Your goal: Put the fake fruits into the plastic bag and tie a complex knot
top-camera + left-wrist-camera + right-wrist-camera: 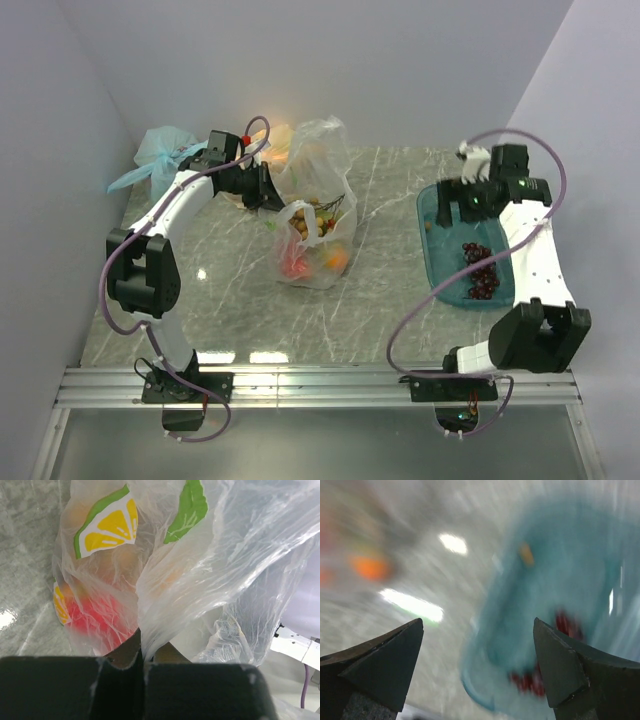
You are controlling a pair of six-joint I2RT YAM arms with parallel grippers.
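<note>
From above, the plastic bag [320,240] stands mid-desk with fake fruits [336,260] inside, its rim pinched by the left pincer [266,190]. Grapes [480,270] lie in the teal tray [440,260] at the right edge.

Left wrist: jaws clamped on plastic.

Right wrist, blurred: the right pincer [478,630] gapes empty above the tray. I'd have it drop squarely over the bunch, with the bag mouth held high.

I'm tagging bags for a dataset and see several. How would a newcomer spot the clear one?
On the grey marbled table, look mid-table, just right of the left gripper pinching it. The plastic bag is see-through, printed with lemon slices and green leaves, red and orange fake fruits showing inside; the blue bag in the far-left corner and the orange bag behind it are tinted.
</note>
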